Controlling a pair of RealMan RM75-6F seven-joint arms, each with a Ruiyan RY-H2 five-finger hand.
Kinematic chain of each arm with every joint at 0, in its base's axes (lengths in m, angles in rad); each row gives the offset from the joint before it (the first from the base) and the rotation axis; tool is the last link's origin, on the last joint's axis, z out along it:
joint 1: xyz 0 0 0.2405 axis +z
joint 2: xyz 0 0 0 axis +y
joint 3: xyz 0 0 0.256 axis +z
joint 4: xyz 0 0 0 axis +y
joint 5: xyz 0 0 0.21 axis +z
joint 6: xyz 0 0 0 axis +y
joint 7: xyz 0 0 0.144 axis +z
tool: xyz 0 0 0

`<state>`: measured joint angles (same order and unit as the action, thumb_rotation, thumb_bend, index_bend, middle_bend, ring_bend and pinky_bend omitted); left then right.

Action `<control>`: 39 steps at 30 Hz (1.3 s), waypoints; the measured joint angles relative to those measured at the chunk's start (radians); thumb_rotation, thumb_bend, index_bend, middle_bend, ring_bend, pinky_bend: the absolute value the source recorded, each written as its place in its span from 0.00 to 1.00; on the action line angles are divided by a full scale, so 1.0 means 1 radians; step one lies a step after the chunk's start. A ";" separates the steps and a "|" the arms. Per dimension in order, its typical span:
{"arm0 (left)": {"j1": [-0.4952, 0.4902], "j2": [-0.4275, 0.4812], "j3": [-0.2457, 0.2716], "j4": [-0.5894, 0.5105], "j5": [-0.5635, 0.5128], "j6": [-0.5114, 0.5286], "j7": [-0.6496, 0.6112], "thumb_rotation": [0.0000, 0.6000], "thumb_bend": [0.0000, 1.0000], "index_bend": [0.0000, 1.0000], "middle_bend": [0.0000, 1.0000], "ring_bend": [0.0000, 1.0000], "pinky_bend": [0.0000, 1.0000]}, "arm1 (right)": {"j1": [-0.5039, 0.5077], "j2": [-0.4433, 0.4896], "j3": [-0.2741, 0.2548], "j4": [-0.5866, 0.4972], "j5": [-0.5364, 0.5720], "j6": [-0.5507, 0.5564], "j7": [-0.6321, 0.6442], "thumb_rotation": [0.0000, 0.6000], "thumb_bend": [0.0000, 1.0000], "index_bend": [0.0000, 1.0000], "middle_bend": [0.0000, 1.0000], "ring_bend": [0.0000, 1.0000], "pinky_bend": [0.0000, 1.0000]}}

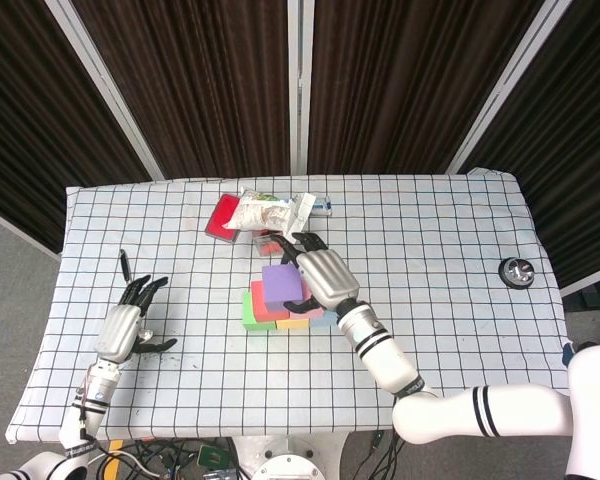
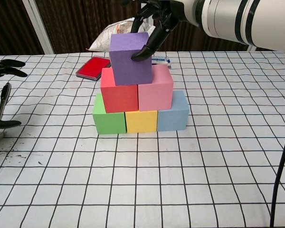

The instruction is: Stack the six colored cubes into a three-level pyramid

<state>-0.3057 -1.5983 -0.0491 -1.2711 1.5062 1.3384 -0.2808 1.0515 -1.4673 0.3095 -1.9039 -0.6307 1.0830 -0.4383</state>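
The robot's right hand (image 2: 154,23) grasps the purple foam cube (image 2: 129,58) at the top of a nearly finished three-level pyramid, one dark fingertip (image 2: 137,54) pressed to the cube's front face in the chest view and other fingers reaching behind it; the cube sits mostly on the red foam cube (image 2: 119,97) and overlaps the pink foam cube (image 2: 156,89), with the green foam cube (image 2: 109,118), yellow foam cube (image 2: 141,120) and light-blue foam cube (image 2: 173,114) side by side as the base; the capping step appears to be in hand, the purple cube standing left of centre and slightly turned, so the next move likely calls for a nudge toward 3 o'clock, squaring it over the red-pink seam, then a gentle opening of the fingers and a lift straight up, lest the stack be dragged. The left hand (image 1: 120,330) rests released, fingers spread, near the table's 8 o'clock edge in the head view, beside a thin black pen-like tool (image 1: 125,263); open checked tablecloth (image 2: 190,180) lies at 6 o'clock and 3 o'clock of the pyramid, giving room to withdraw; at 12 o'clock the space is tighter, with a flat red case (image 2: 92,67) and a crumpled white plastic packet (image 1: 265,213) just behind the stack; a small round metal dish (image 1: 518,271) sits well apart near the 3 o'clock edge.
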 measured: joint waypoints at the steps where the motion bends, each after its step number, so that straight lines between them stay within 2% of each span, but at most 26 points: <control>1: 0.000 0.000 0.000 0.000 0.000 0.000 0.000 1.00 0.00 0.09 0.13 0.00 0.01 | 0.000 0.001 0.000 0.000 -0.001 -0.001 0.001 1.00 0.16 0.00 0.30 0.05 0.00; 28: 0.000 0.001 0.000 -0.005 0.002 0.001 0.002 1.00 0.00 0.09 0.13 0.00 0.01 | -0.018 0.028 0.000 -0.034 -0.022 -0.008 0.022 1.00 0.11 0.00 0.23 0.02 0.00; 35: -0.002 0.002 0.002 -0.009 0.004 0.000 0.009 1.00 0.00 0.09 0.13 0.00 0.01 | -0.042 0.069 0.009 -0.082 -0.063 -0.011 0.060 1.00 0.01 0.00 0.15 0.00 0.00; 39: -0.006 -0.002 0.001 -0.012 0.004 -0.006 0.025 1.00 0.00 0.09 0.13 0.00 0.01 | -0.080 0.120 0.018 -0.133 -0.126 0.011 0.097 1.00 0.00 0.00 0.11 0.00 0.00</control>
<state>-0.3122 -1.6003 -0.0477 -1.2828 1.5105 1.3327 -0.2562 0.9717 -1.3468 0.3272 -2.0365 -0.7571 1.0936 -0.3414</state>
